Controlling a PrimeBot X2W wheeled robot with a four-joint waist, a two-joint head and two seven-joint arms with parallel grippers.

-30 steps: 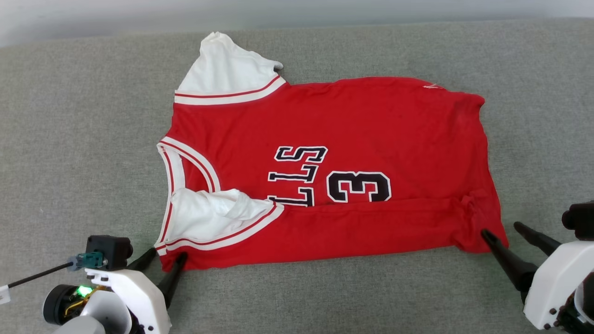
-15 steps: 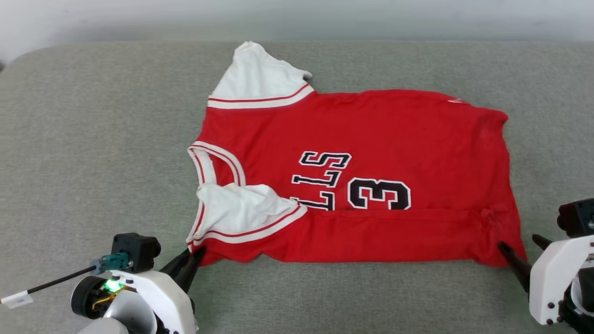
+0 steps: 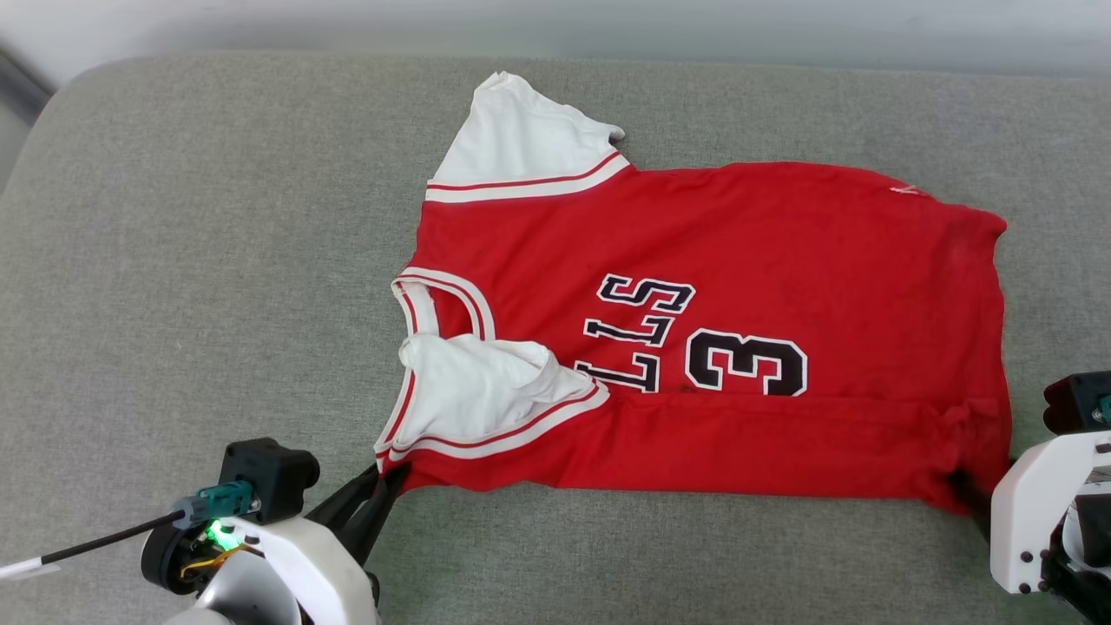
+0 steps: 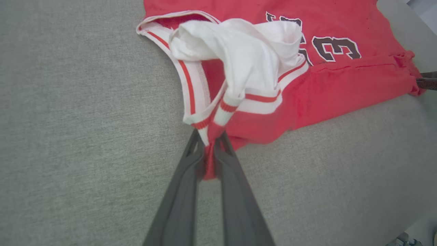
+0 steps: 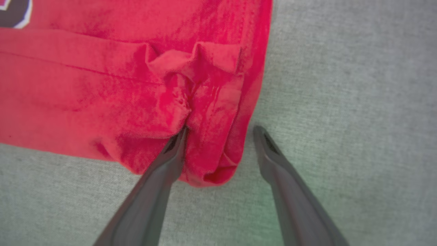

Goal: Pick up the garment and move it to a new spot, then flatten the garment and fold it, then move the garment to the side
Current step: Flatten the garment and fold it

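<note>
Garment (image 3: 738,260) lies on the grey fabric surface (image 3: 217,260), left end effector (image 4: 209,136) pinching its corner left of the number 3 (image 3: 746,363), right end effector (image 5: 222,128) wide astride the hem corner right of it, which likely wants clamping before an even lift.

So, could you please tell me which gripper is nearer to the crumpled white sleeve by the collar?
Left. The left gripper is shut on the garment right beside that sleeve; the right gripper stands open around the hem corner at the opposite end.
</note>
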